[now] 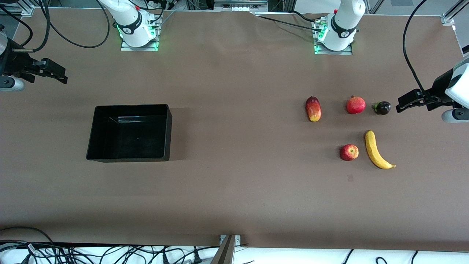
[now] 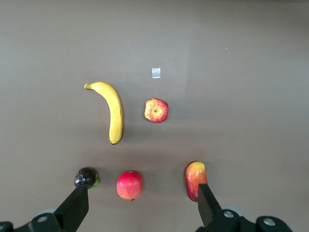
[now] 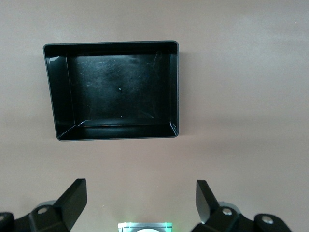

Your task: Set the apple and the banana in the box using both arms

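At the left arm's end of the table, the apple point(image 1: 349, 152) lay just beside the banana point(image 1: 377, 150), both untouched, the left gripper point(image 1: 403, 102) spread wide above. The right gripper point(image 1: 60, 75) waited, released, near the empty box point(image 1: 96, 126).

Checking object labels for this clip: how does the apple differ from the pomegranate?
The apple is smaller and shows a yellowish patch; the pomegranate is larger and evenly red. The apple lies nearer the front camera, beside the banana; the pomegranate sits farther, between the mango and a small dark fruit. Both are round, red, and rest untouched on the table.
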{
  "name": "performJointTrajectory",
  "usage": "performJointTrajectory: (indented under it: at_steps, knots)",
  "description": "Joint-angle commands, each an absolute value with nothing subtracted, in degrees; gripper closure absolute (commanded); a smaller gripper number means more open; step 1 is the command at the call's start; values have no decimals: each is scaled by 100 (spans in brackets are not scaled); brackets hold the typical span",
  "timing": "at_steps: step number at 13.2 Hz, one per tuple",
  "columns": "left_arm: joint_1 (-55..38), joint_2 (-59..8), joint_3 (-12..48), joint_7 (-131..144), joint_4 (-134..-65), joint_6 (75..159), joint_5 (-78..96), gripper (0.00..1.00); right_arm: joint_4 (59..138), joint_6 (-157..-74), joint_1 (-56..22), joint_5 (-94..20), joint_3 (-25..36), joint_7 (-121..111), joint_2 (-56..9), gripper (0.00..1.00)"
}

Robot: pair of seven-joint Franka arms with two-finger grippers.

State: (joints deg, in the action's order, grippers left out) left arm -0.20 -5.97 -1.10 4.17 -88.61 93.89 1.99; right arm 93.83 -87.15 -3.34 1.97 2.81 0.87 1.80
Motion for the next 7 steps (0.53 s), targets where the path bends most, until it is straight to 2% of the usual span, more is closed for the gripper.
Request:
performJointTrajectory:
  at_steps: [1, 7]
  knots:
    - [35, -598, -70, 360, -8938, 9579, 360, 0, 9299, -8736, -308, 97, 299, 96, 141, 0]
    - [17, -642, -62, 360, -9053, 9721, 352, 0, 9299, -8702, -316, 114, 290, -9, 132, 0]
